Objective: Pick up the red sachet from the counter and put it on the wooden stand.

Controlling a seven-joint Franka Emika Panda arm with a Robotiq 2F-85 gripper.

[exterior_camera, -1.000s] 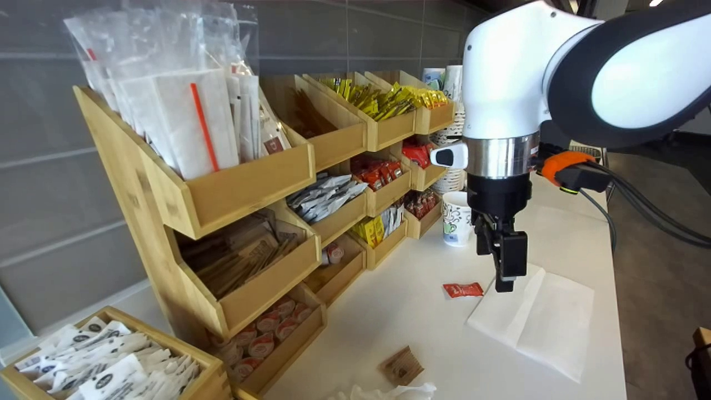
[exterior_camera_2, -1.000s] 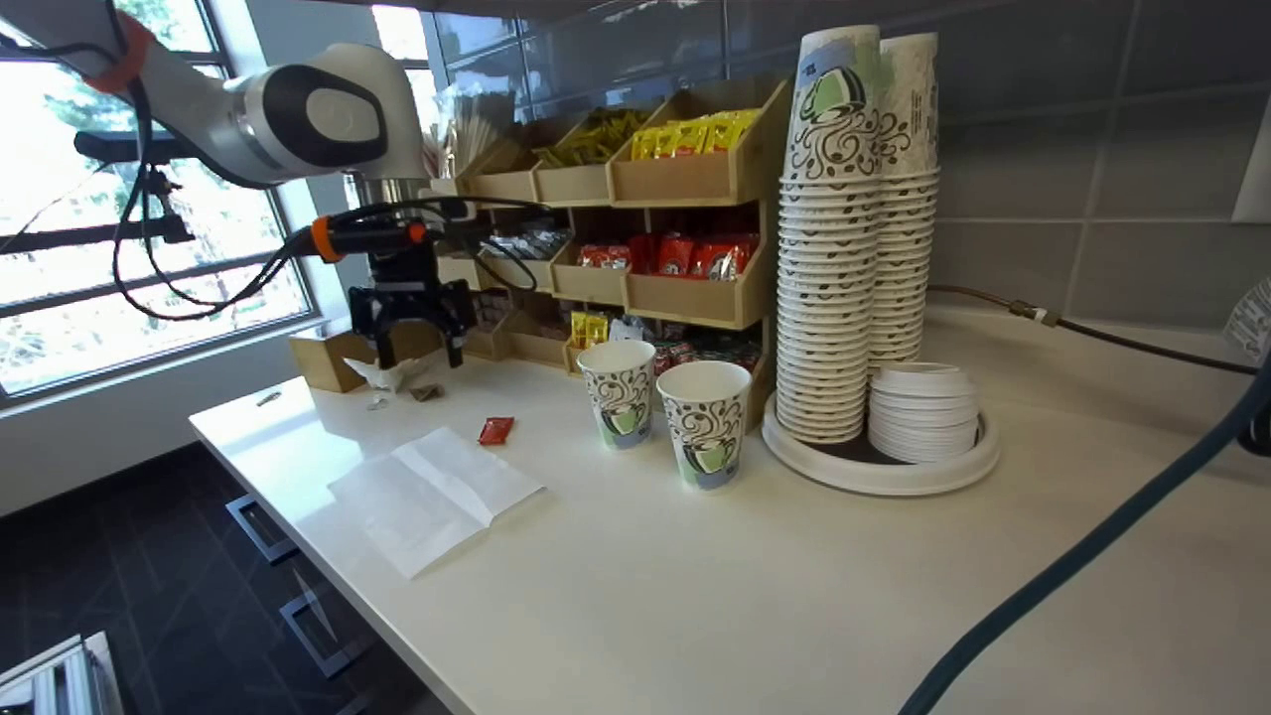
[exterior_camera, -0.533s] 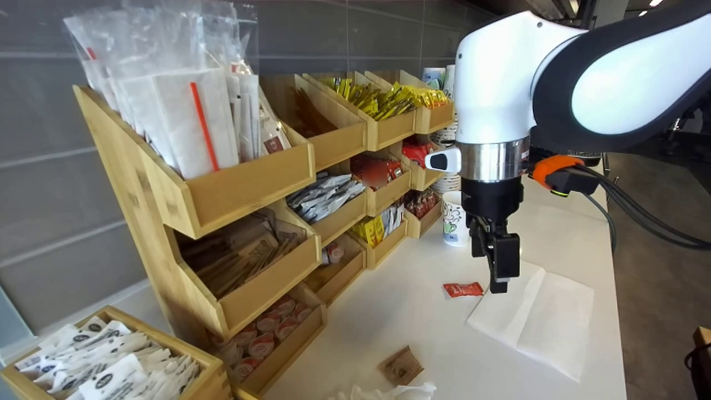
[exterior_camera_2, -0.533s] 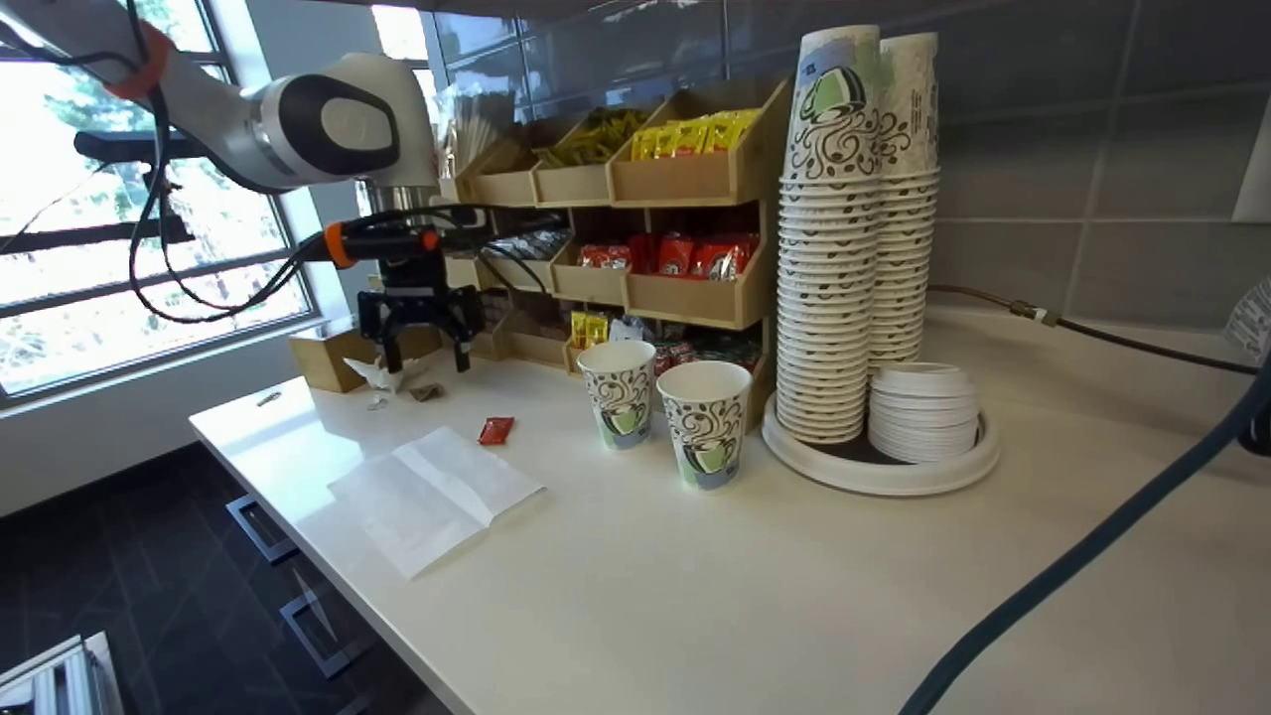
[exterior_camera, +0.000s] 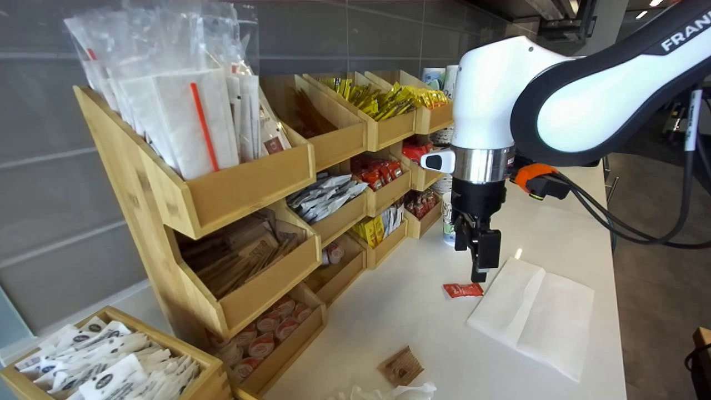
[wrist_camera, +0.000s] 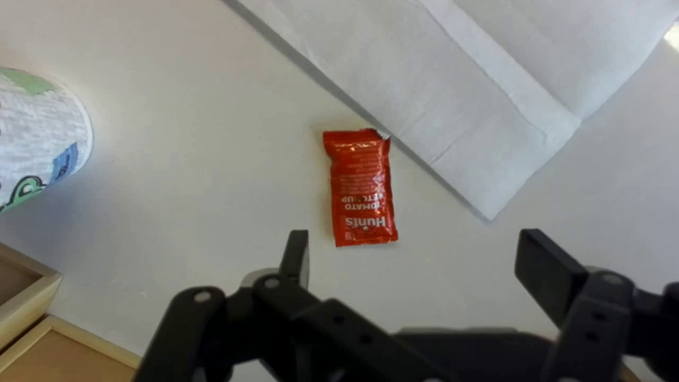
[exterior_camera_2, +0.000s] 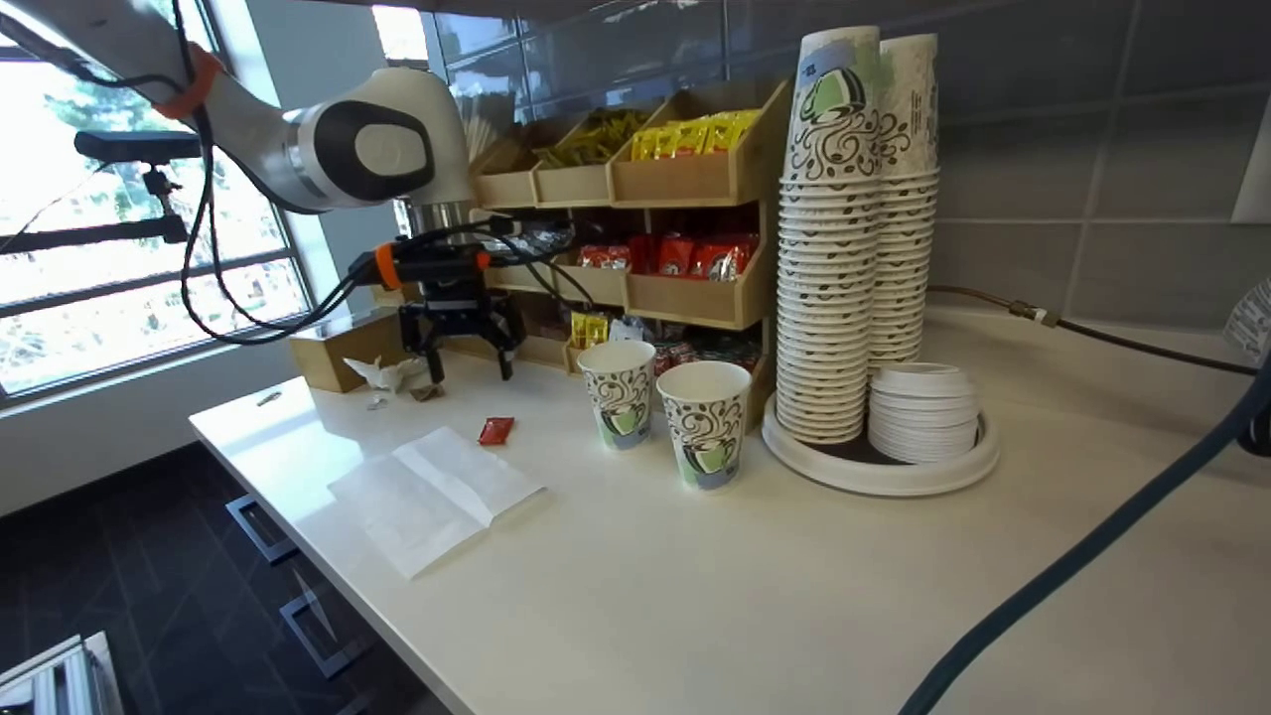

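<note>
The red sachet (wrist_camera: 363, 188) lies flat on the pale counter (exterior_camera_2: 745, 586), beside the edge of a white sheet. It shows in both exterior views (exterior_camera: 463, 290) (exterior_camera_2: 495, 431). My gripper (wrist_camera: 414, 236) is open and empty, above the counter. In the wrist view the sachet lies just ahead of the fingertips, nearer the left finger. In the exterior views the gripper (exterior_camera: 471, 264) (exterior_camera_2: 471, 377) hangs with fingers down, apart from the sachet. The wooden stand (exterior_camera: 255, 186) with tiered bins of packets stands along the wall; it also shows in an exterior view (exterior_camera_2: 680, 182).
A white sheet (wrist_camera: 451, 95) lies beside the sachet. Two paper cups (exterior_camera_2: 621, 397) (exterior_camera_2: 705, 427) stand near the stand. Tall cup stacks (exterior_camera_2: 824, 298) and lids (exterior_camera_2: 921, 412) are on a round tray. A brown packet (exterior_camera: 401, 365) lies on the counter.
The arm has moved over the counter, bringing the open gripper closer to the red sachet. The sachet, sheet and cups have not moved.
</note>
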